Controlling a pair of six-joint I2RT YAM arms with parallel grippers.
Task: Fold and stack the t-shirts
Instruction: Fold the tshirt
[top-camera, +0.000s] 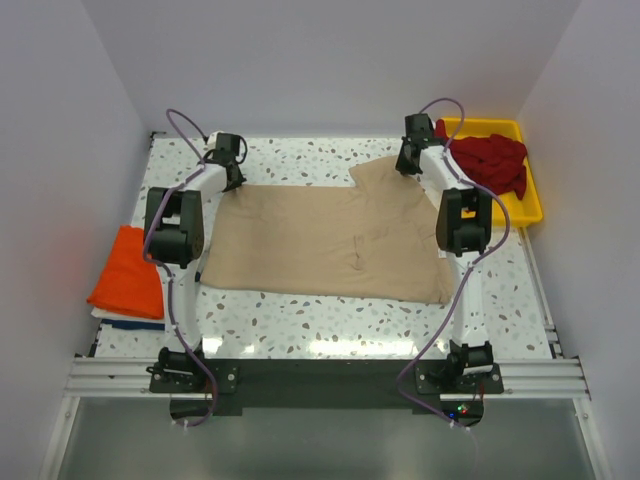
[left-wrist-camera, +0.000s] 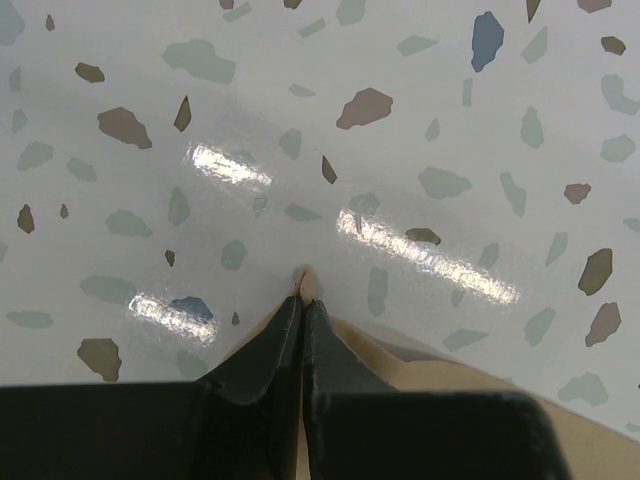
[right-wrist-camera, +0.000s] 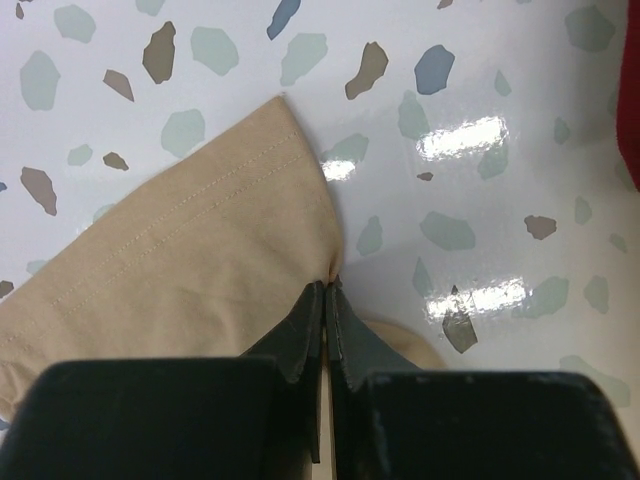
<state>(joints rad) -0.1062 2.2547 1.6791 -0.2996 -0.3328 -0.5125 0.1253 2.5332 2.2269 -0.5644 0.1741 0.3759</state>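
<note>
Top external view: a white speckled terrazzo table (top-camera: 300, 320) stands between plain white walls (top-camera: 330, 60). The left gripper (left-wrist-camera: 303, 288) and right gripper (right-wrist-camera: 328, 292) each pinch tight a far edge of the beige t-shirt (top-camera: 320, 240), which lies flat behind them. The orange t-shirt (top-camera: 130, 275) lies outside the left claw. The dark red t-shirts (top-camera: 490, 160) fill the yellow tray (top-camera: 530, 205) beside the right claw.

The right gripper (right-wrist-camera: 328, 292) is reaching up from the bottom edge, its two black fingers (right-wrist-camera: 300, 340) pressing together and pinching the edge of a beige t-shirt (right-wrist-camera: 180, 270). The cloth is fanning out to the left, with a double line of stitching running along its hem. It is lying on a white table (right-wrist-camera: 500, 230) speckled with grey, brown and blue chips. A red sliver (right-wrist-camera: 632, 90) is showing at the right edge.
</note>
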